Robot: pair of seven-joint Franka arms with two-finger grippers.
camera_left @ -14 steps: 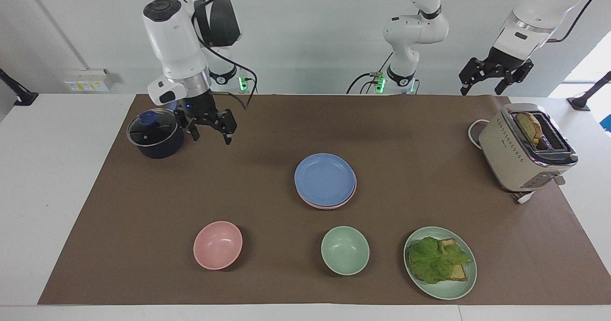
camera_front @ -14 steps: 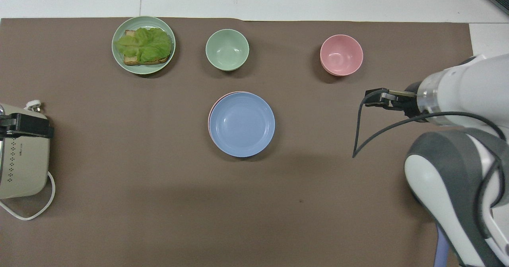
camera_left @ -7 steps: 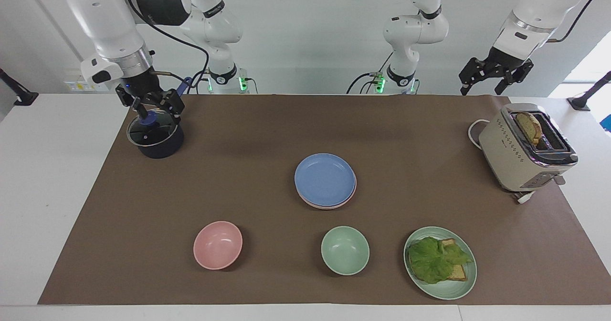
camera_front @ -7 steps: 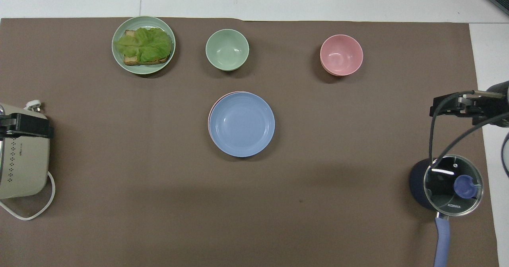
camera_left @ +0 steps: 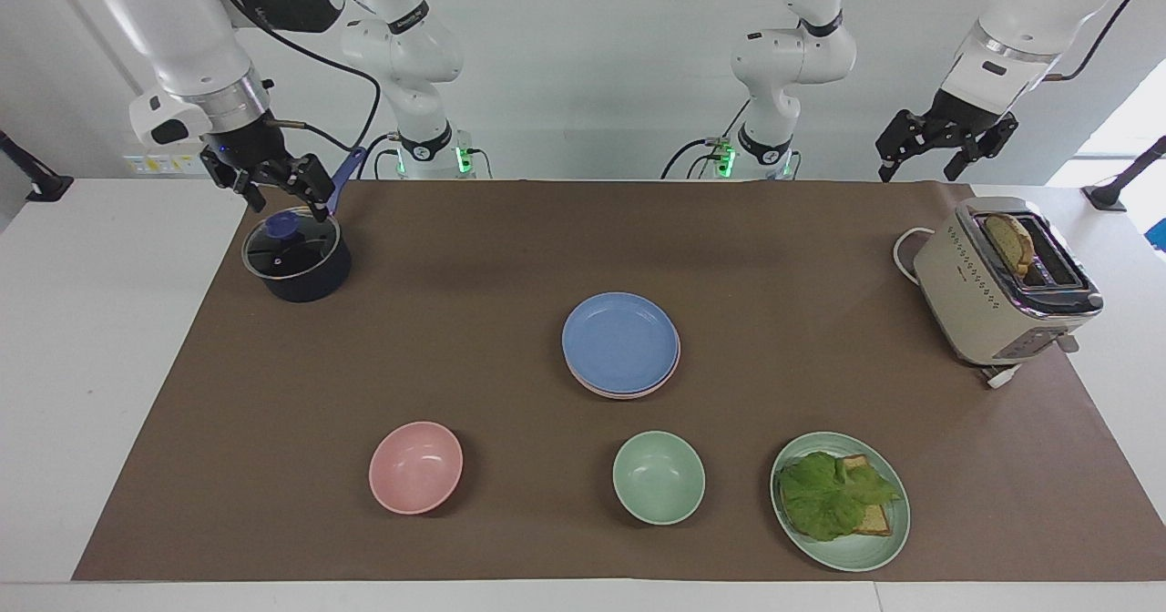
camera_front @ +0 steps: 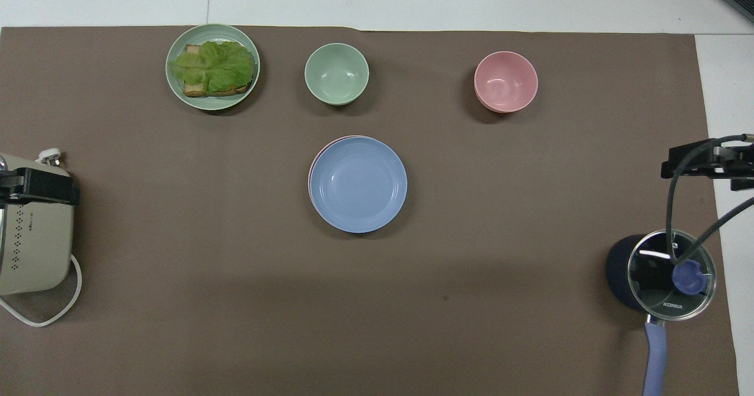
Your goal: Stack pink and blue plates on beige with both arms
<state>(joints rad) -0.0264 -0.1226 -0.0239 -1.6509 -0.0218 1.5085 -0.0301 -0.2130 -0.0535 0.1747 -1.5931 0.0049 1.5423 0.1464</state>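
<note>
While both arms hang clear of the crockery, I read the table like this:

Mat: a matte brown sheet (camera_left: 455, 321) covering most of the white table, flat and rectangular.
Toaster: boxy cream metal body (camera_left: 993, 293) at the left arm's end, a bread slice standing in one slot.
Saucepan: dark round pot (camera_left: 298, 263) under a glass lid with a blue knob, at the right arm's end.
Stack: the blue plate (camera_left: 619, 341), smooth, shallow and round, lies on top at mid-mat; I see the pink plate (camera_front: 318, 151) only as a thin rim under it, and I cannot make out the beige plate beneath.
Green plate: pale (camera_left: 856, 553), carrying crinkled lettuce on bread, farther from the robots than the stack.
Bowls: mint green bowl (camera_left: 658, 477) and pink bowl (camera_left: 415, 467), deep and rounded, farther from the robots than the stack.
Left gripper: (camera_left: 943, 143) raised above the table edge near the toaster, fingers spread, gripping nothing.
Right gripper: (camera_left: 273, 184) raised high near the saucepan, fingers apart, nothing between them.
</note>
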